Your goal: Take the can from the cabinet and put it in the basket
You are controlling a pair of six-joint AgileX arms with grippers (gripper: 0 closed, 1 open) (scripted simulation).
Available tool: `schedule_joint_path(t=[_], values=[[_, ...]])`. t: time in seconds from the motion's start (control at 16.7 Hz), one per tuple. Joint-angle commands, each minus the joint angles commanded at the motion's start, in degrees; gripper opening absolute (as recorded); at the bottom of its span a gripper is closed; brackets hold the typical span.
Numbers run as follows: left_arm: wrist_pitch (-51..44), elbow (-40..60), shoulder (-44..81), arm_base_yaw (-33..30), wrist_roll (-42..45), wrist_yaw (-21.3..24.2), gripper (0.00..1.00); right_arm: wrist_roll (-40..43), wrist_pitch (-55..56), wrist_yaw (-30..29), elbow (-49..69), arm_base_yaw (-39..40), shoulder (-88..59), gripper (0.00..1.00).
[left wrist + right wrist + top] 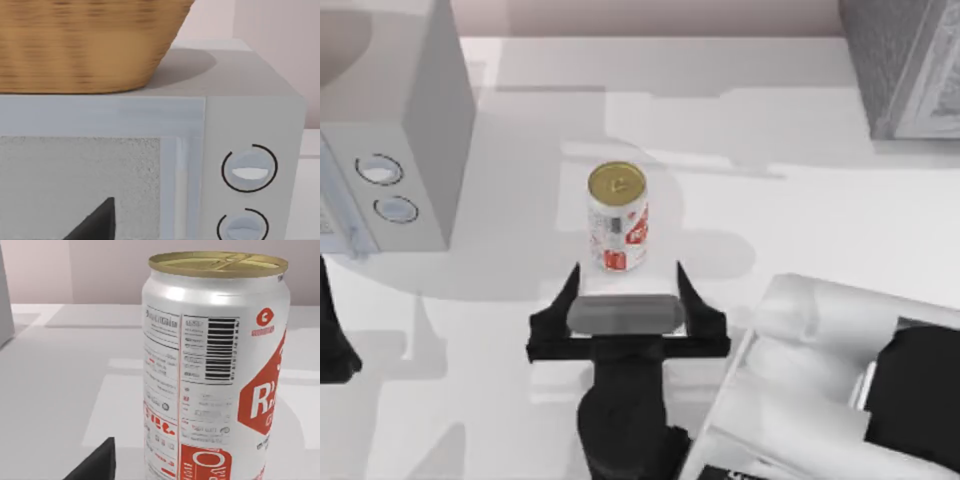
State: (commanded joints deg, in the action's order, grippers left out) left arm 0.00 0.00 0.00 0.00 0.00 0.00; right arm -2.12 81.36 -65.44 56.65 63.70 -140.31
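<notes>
The can (pixel 617 217) stands upright on the open desk (pixel 800 220), just at twelve o'clock from my right gripper (pixel 628 285), whose fingers (pixel 566 290) are spread wide and empty, clearly nearer than my left gripper (pixel 332 335) parked at nine o'clock.

One small white drink can (pixel 618 222) with a gold top and red label patches is counted near the table's middle. One smooth white box (pixel 390 130) bearing two round dials (pixel 387 188) is seen at the left, one woven tan basket (pixel 85 42) resting on it. One dark-grey speckled cabinet (pixel 905 60) is seen far right. Two black two-finger grippers are counted: right (pixel 625 290), left (pixel 330 320)
</notes>
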Motion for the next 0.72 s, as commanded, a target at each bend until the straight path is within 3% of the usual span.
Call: schedule_joint_path(t=[0.3,0.72], values=[[0.0,0.0,0.0,0.0,0.0,0.0,1.0,0.1,6.1,2.5,-8.4,-2.2,2.2,1.0],[0.0,0.0,0.0,0.0,0.0,0.0,1.0,0.1,6.3,3.0,-9.4,-2.7,2.7,1.0]])
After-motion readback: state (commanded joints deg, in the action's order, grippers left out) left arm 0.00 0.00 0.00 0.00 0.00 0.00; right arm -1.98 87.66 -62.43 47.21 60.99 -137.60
